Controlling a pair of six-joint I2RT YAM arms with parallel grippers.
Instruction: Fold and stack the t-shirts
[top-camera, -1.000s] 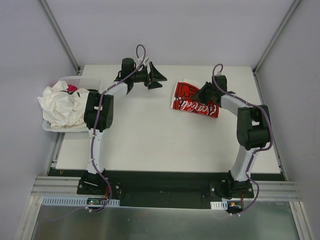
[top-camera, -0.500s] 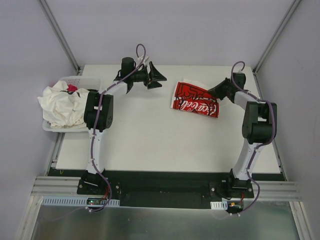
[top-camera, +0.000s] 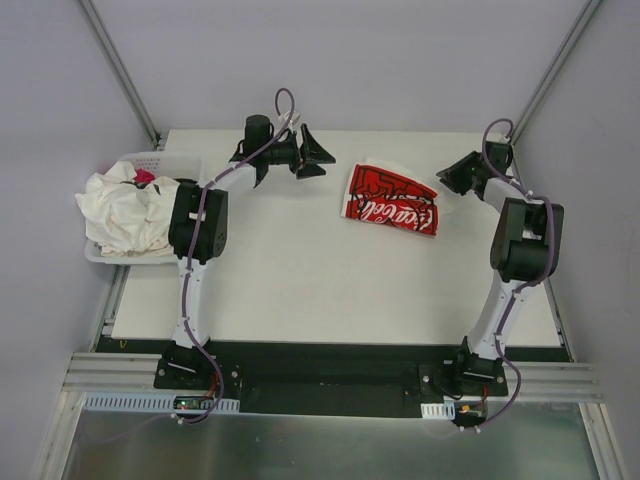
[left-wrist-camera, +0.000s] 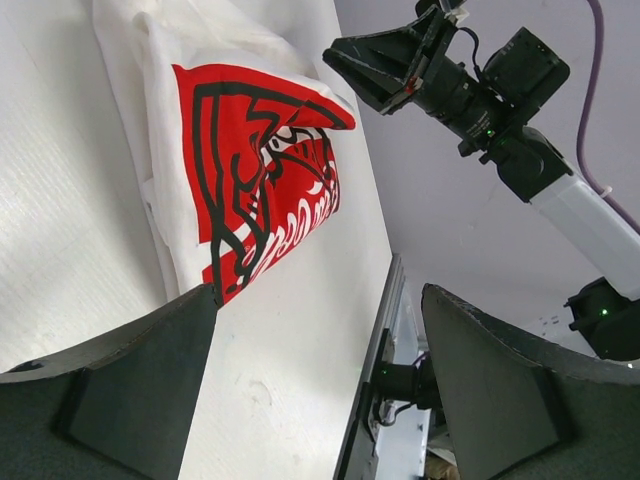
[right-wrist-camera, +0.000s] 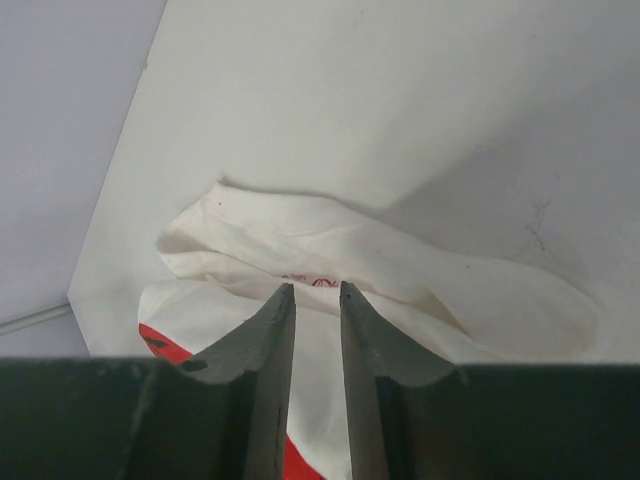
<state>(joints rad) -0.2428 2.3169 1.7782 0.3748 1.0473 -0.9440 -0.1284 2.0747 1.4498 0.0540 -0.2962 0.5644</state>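
One folded t-shirt (top-camera: 392, 200) released, right jaws withdrawn

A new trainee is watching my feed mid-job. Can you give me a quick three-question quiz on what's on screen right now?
1. True or false: the folded shirt with red print lies in the basket.
2. Where is the crumpled pile of shirts? A) in the basket B) at the table's near edge C) under the folded shirt
3. Fill in: neither the left gripper nor the right gripper holds anything; the left one's jaws stand wide ____.
Key: 1 false, it lies on the table; 2 A; 3 open.
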